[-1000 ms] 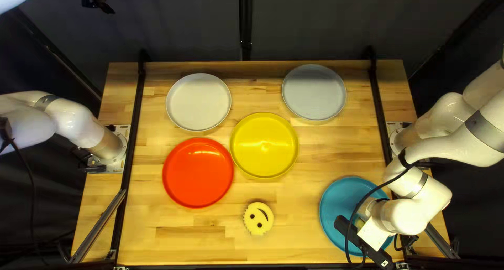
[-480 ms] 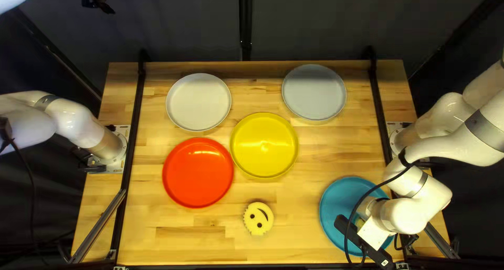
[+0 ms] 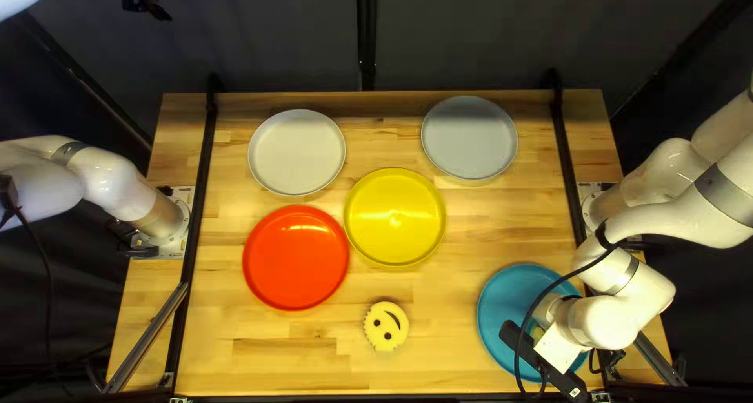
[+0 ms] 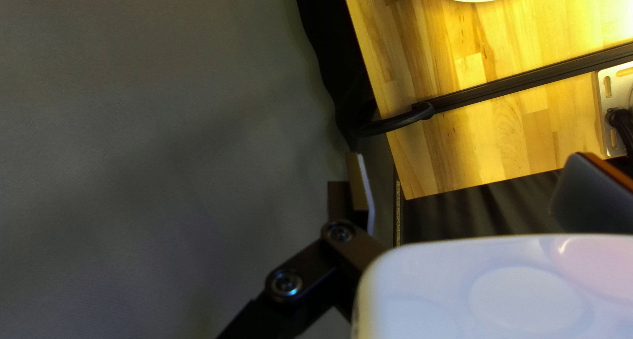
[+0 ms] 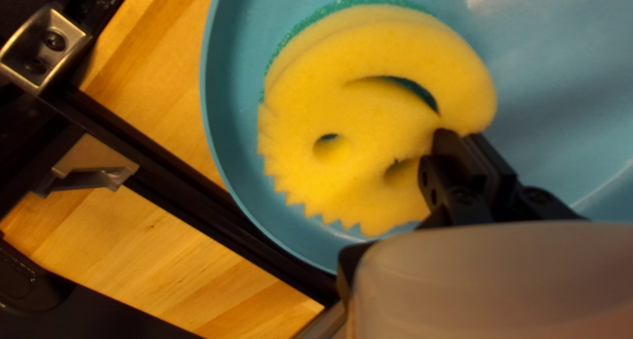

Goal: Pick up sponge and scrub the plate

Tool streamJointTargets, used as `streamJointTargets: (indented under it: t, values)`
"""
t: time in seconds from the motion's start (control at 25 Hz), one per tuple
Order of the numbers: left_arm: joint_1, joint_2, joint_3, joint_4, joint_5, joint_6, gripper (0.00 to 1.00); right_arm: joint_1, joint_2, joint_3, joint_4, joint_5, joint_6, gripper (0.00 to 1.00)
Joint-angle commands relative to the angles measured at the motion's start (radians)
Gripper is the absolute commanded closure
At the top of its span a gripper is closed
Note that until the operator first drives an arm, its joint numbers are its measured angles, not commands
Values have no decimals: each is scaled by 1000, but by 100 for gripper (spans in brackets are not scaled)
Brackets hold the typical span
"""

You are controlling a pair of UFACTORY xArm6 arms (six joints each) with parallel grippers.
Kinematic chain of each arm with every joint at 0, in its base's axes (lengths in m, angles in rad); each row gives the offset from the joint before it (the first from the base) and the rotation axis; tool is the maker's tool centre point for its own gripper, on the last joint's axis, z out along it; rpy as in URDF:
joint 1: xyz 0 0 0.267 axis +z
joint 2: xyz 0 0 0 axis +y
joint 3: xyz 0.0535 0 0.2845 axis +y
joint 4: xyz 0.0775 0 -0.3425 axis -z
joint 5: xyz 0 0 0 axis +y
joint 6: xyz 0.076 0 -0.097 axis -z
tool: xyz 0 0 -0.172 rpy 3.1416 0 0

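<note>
Yellow sponges (image 3: 385, 326) two, plates (image 3: 502, 297) five: right hand (image 3: 558, 350) pinches one sponge (image 5: 369, 55), left hand (image 3: 146, 1) agape.

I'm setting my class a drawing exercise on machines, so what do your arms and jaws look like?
My left arm and right arm are glossy white, with rounded segments and grey bands. A thin black cable loops along the right one. The jaws have black links with round screws. Each base has a metal plate.
</note>
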Motion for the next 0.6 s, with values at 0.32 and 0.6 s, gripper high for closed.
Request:
streamJointTargets:
  t: [0.32, 0.6]
  values:
    - [0, 0, 0, 0, 0, 0, 0, 3, -14, 14, -12, -7, 18, 100]
    - [0, 0, 0, 0, 0, 0, 0, -31, -15, -2, -25, 13, -11, 100]
